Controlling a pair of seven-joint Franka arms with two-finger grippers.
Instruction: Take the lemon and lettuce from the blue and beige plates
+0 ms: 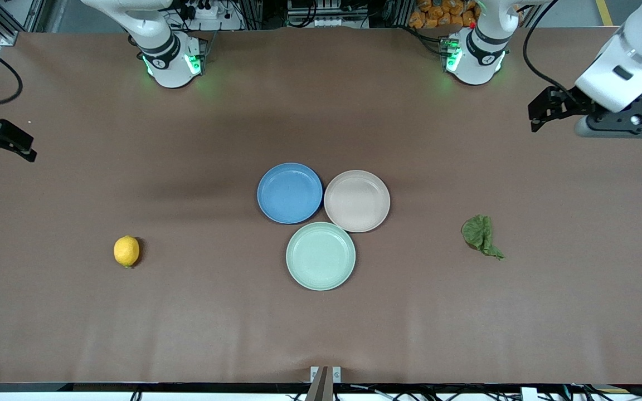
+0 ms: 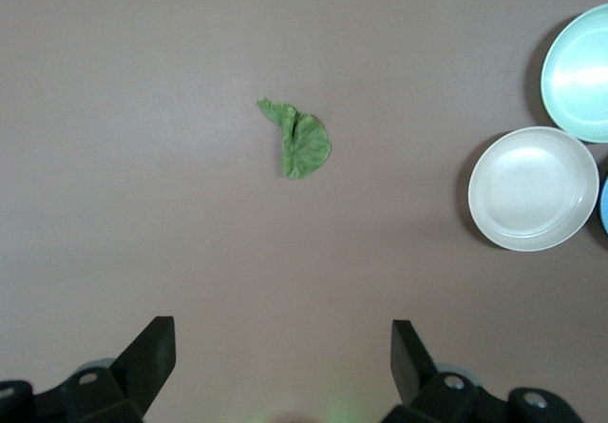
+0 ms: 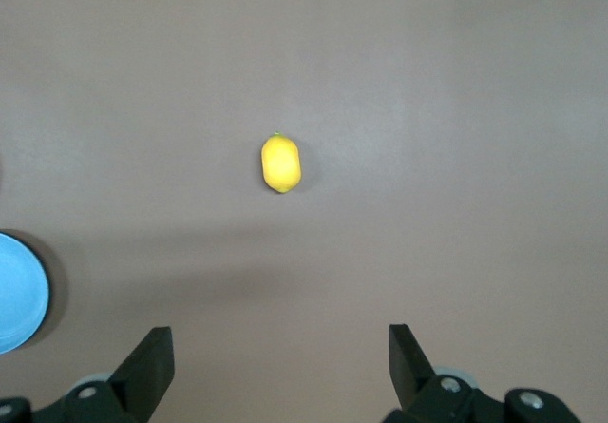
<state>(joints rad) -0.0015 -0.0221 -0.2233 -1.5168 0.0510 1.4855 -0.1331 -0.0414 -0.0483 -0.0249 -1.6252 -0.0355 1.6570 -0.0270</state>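
On bare table, lettuce point(image 1: 481, 235) tail camera-ward

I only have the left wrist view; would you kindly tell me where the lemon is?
Observer: The lemon lies on the bare table toward the right arm's end, on no plate.
Operator: Thanks; is the blue plate empty?
Observer: Yes, the blue plate holds nothing.
Operator: And the right gripper?
Observer: The right gripper hangs open over the right arm's end of the table, touching nothing.
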